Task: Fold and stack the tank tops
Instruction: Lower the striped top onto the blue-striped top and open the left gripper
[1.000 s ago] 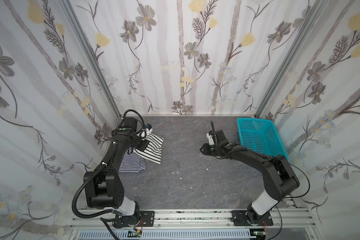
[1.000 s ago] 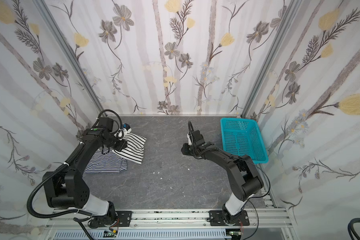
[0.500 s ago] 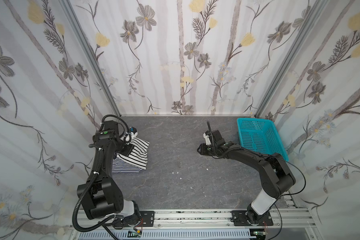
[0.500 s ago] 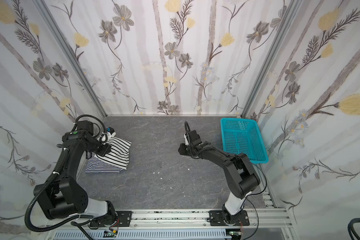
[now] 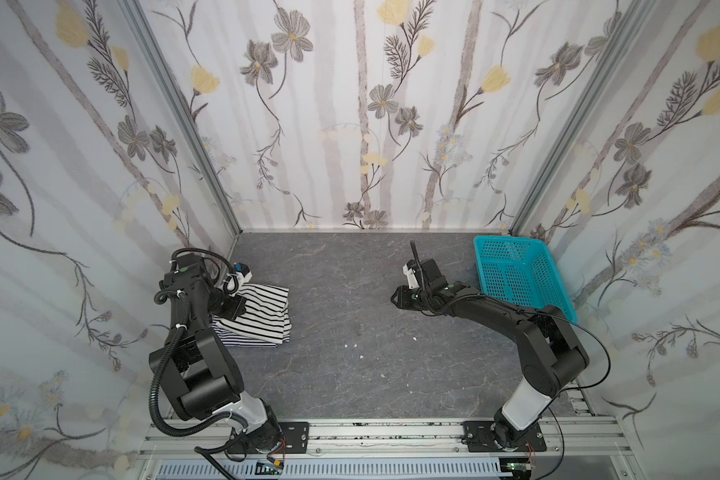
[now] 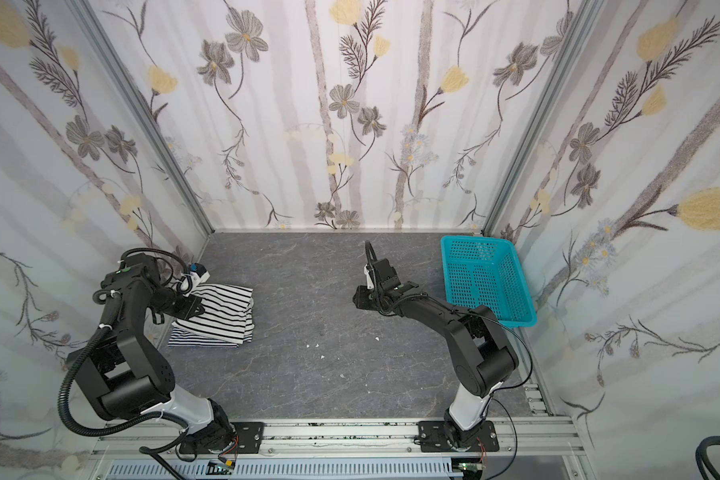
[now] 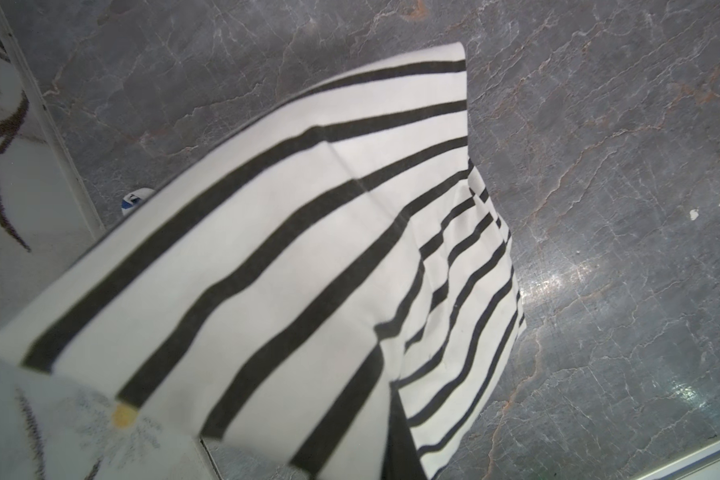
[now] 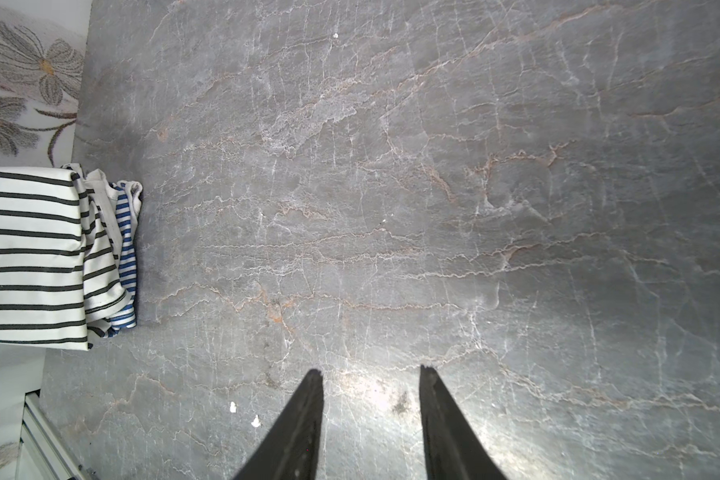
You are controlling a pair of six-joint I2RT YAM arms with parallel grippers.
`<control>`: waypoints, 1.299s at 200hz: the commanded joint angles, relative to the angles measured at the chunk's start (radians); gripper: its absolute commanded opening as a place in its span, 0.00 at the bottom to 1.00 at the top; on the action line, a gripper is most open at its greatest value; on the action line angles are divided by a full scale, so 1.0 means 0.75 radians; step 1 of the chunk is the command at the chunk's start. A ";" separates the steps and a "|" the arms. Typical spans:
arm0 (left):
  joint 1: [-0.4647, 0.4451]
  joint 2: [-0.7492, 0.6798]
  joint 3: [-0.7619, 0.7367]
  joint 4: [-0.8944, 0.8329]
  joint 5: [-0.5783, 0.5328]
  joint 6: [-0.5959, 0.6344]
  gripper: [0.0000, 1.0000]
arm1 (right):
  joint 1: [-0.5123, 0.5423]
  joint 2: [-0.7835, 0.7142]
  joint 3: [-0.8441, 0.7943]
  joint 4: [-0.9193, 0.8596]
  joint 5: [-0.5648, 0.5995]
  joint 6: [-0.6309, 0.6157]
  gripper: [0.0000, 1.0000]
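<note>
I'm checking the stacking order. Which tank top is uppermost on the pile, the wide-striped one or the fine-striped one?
The white top with wide black stripes is uppermost. The fine navy-striped top lies under it, with only its edge peeking out.

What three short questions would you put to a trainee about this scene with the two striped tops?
1. True or false: the right claw holds a tank top.
2. Which top lies above the other? A: the wide-striped top. B: the fine-striped top.
3. Fill in: the turquoise basket is ____.

Key: 1 false, it is open and holds nothing; 2 A; 3 empty.
</note>
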 commanded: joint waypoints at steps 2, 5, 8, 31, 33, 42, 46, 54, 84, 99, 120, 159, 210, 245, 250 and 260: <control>0.041 0.057 0.000 0.024 0.043 0.063 0.00 | 0.007 0.006 0.019 0.014 0.008 0.011 0.40; 0.046 0.066 0.000 0.030 0.043 0.062 0.00 | 0.007 0.006 0.020 0.014 0.008 0.010 0.40; 0.053 0.077 0.002 0.035 0.046 0.061 0.00 | 0.009 0.007 0.022 0.014 0.008 0.011 0.40; 0.099 0.151 0.006 0.087 0.058 0.044 0.00 | 0.016 0.013 0.034 0.003 0.011 0.010 0.40; 0.103 0.154 0.008 0.090 0.059 0.044 0.00 | 0.016 0.014 0.035 0.001 0.011 0.011 0.40; 0.115 0.175 0.008 0.110 0.068 0.035 0.00 | 0.018 0.016 0.040 -0.005 0.011 0.010 0.40; 0.120 0.182 0.007 0.121 0.069 0.029 0.00 | 0.021 0.018 0.044 -0.009 0.013 0.010 0.40; 0.125 0.197 0.001 0.142 0.069 0.021 0.00 | 0.023 0.020 0.048 -0.013 0.013 0.007 0.40; 0.136 0.231 -0.059 0.263 0.040 -0.041 0.00 | 0.024 0.028 0.060 -0.028 0.016 0.003 0.40; 0.138 0.249 -0.069 0.299 0.039 -0.070 0.00 | 0.028 0.030 0.065 -0.038 0.016 0.001 0.40; 0.138 0.272 -0.085 0.341 0.027 -0.110 0.01 | 0.030 0.031 0.074 -0.057 0.017 -0.007 0.40; 0.169 0.273 -0.098 0.387 -0.015 -0.173 0.20 | 0.030 0.021 0.081 -0.090 0.029 -0.019 0.40; 0.232 0.254 -0.050 0.423 -0.107 -0.247 0.30 | 0.030 0.040 0.124 -0.124 0.037 -0.032 0.41; 0.228 0.229 -0.021 0.429 -0.079 -0.295 0.31 | 0.031 0.059 0.162 -0.138 0.035 -0.034 0.41; 0.228 0.227 -0.019 0.427 -0.068 -0.301 0.32 | 0.031 0.059 0.163 -0.139 0.035 -0.033 0.41; 0.218 0.222 -0.019 0.428 -0.052 -0.308 0.32 | 0.031 0.059 0.165 -0.135 0.033 -0.031 0.41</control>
